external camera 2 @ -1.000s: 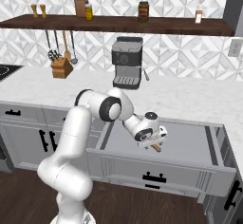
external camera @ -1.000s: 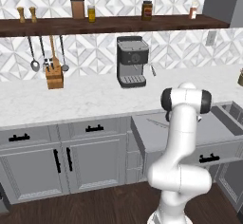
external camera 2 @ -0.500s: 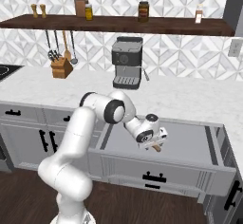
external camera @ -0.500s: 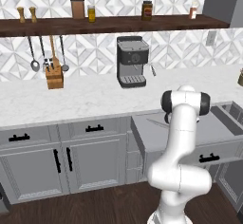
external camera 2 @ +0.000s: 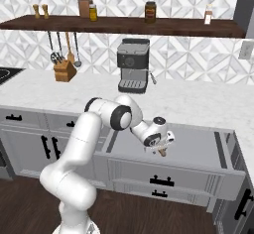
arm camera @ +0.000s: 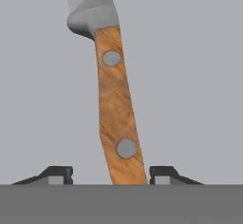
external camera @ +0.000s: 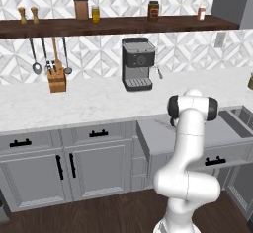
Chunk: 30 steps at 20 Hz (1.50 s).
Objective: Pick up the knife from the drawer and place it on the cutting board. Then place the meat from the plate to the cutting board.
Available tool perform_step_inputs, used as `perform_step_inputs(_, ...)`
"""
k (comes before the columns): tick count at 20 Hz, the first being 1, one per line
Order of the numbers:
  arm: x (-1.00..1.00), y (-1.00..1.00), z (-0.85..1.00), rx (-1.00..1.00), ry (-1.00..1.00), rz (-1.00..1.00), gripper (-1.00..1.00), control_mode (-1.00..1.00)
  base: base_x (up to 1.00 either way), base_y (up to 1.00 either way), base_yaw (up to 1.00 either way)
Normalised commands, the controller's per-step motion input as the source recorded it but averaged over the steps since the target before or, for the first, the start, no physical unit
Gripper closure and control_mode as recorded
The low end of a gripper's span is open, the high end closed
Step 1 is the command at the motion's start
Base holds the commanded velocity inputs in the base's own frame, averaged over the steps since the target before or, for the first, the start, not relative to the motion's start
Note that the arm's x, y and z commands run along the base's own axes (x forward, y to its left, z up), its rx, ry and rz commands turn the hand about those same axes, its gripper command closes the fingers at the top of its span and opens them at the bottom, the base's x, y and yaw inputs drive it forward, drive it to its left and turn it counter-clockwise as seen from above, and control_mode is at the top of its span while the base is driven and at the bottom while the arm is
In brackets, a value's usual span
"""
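Wooden-handled, the knife [arm camera: 116, 109] lies in the open drawer [external camera 2: 198, 146] between our half-open gripper [arm camera: 111, 173] tips, not yet clamped; lifting, board and meat remain.

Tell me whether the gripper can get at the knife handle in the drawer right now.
Probably yes: the gripper sits over the open drawer with the knife handle between its fingertips, nothing blocking it.

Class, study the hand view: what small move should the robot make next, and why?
Probably close the jaws further onto the knife. Its wooden handle lies between the two fingertips with gaps on both sides, flat on the drawer floor, so nothing grips it yet.
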Motion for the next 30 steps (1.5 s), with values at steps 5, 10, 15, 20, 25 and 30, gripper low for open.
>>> perform_step_inputs(5,-0.34,0.0,-0.47,0.0,0.0,0.02,1.0,-1.0,0.0,0.0,0.0)
perform_step_inputs(10,-0.17,0.0,-0.27,-0.05,-0.01,0.13,1.0,-1.0,0.0,0.0,0.0)
perform_step_inputs(15,-0.2,-0.02,-0.12,-0.11,-0.02,0.25,1.0,-1.0,0.0,0.0,0.0)
perform_step_inputs(20,-0.44,-0.12,-0.04,-0.11,-0.06,0.37,1.0,-1.0,0.0,0.0,0.0)
perform_step_inputs(25,-0.39,-0.24,0.0,0.0,-0.03,0.37,1.0,-1.0,0.0,0.0,0.0)
perform_step_inputs(30,0.05,-0.39,0.44,0.16,0.02,0.3,1.0,-1.0,0.0,0.0,0.0)
